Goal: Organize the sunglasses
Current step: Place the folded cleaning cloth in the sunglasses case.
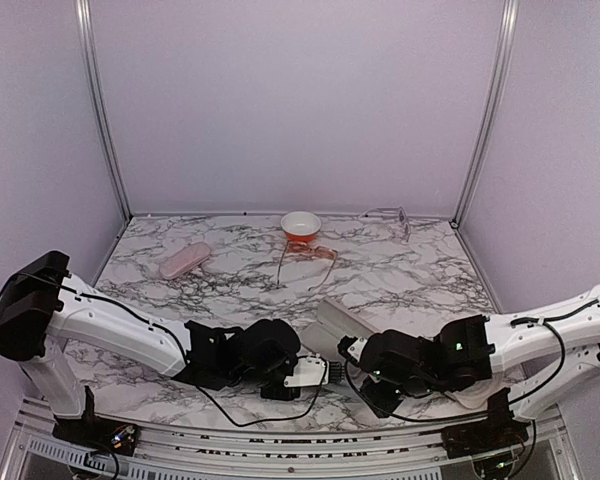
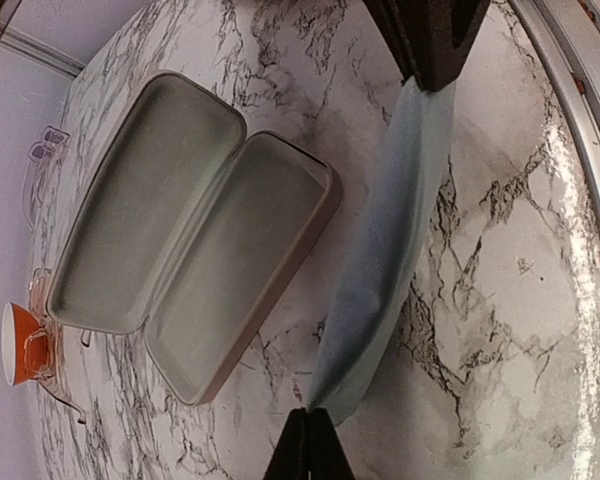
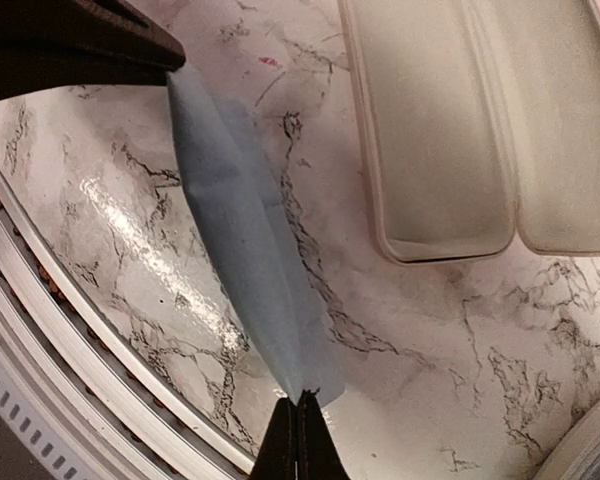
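The orange-brown tinted sunglasses (image 1: 315, 255) lie on the marble table just in front of a small orange-and-white bowl (image 1: 300, 226). The pale, nearly clear sunglasses (image 1: 390, 214) lie at the back right by the wall and also show in the left wrist view (image 2: 40, 165). My left gripper (image 2: 310, 412) and my right gripper (image 3: 300, 398) are each shut on one end of a light blue cloth (image 2: 390, 230), stretched between them low over the table near its near edge. The cloth also shows in the right wrist view (image 3: 245, 250).
An open case (image 1: 330, 320) with a pale lining lies just beyond the grippers (image 2: 190, 230). A closed pink case (image 1: 183, 260) lies at the back left. The metal rail of the table's near edge (image 3: 40, 330) runs a little in front of the cloth.
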`<state>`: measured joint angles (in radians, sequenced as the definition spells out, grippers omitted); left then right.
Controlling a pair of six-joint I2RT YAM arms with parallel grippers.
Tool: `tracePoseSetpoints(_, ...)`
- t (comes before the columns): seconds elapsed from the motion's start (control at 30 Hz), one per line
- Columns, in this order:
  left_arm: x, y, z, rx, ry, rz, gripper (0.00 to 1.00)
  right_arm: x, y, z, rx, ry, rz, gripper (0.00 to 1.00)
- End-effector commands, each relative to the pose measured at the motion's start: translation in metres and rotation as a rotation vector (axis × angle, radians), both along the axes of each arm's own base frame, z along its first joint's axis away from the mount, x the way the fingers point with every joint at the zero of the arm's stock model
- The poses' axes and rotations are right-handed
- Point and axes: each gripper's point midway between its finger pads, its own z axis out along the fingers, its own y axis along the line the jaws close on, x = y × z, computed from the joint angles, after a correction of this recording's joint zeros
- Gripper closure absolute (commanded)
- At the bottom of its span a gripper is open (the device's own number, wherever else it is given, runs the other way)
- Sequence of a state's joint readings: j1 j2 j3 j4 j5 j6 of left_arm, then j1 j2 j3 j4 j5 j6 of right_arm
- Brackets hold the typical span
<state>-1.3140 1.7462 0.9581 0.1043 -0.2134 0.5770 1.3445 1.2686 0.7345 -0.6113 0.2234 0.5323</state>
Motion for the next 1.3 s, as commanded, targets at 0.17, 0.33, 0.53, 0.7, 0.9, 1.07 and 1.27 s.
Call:
tracePoseSetpoints(0.17, 0.029, -0.013, 0.039, -0.058, -0.037, -0.003, 1.0, 0.025, 0.006, 0.038, 0.045, -0.104, -0.087, 1.0)
tracePoseSetpoints(0.33, 0.043, -0.018, 0.046, -0.061, -0.059, -0.002, 1.0, 0.041, -0.001, 0.044, 0.041, -0.128, -0.14, 1.0)
tracePoseSetpoints(0.53, 0.067, -0.022, 0.052, -0.066, -0.083, 0.028, 1.0, 0.059, -0.01, 0.051, 0.04, -0.154, -0.191, 1.0)
tracePoseSetpoints(0.7, 0.085, -0.029, 0.053, -0.073, -0.088, 0.051, 1.0, 0.071, -0.014, 0.051, 0.014, -0.184, -0.216, 1.0)
tracePoseSetpoints(0.9, 0.101, -0.036, 0.052, -0.079, -0.091, 0.07, 1.0, 0.079, -0.013, 0.046, -0.023, -0.203, -0.233, 1.0)
tracePoseSetpoints(1.07, 0.11, -0.039, 0.05, -0.077, -0.092, 0.079, 1.0, 0.086, -0.009, 0.043, -0.033, -0.213, -0.232, 1.0)
tracePoseSetpoints(1.27, 0.12, -0.04, 0.044, -0.066, -0.099, 0.092, 1.0, 0.099, -0.008, 0.041, -0.043, -0.224, -0.239, 1.0)
